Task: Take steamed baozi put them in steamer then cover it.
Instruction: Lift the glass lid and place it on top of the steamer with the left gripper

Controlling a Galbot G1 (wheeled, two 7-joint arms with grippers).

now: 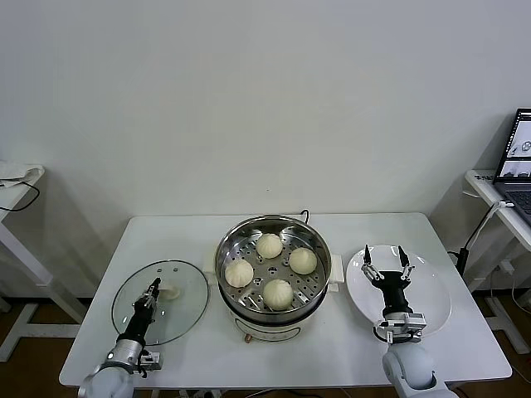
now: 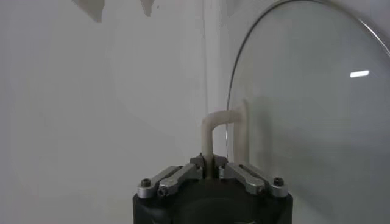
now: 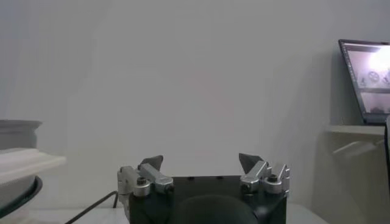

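Observation:
Several cream-white baozi [image 1: 270, 245] lie on the perforated tray inside the shiny steamer [image 1: 228, 240] at the table's middle. The glass cover [image 1: 187, 308] lies flat on the table left of the steamer. My left gripper [image 1: 154, 288] is shut on the cover's cream-white handle [image 2: 210, 131], whose near leg is pinched between the jaws; the glass disc [image 2: 311, 122] fills much of the left wrist view. Over the white plate [image 1: 431, 298] right of the steamer, my right gripper [image 1: 384, 259] stands open with nothing between its fingers [image 3: 152, 164].
A laptop [image 1: 519, 153] sits on a side table at the right edge. Another side table with a cable [image 1: 17, 191] stands at the left. The steamer's white side handle [image 3: 27, 164] shows in the right wrist view.

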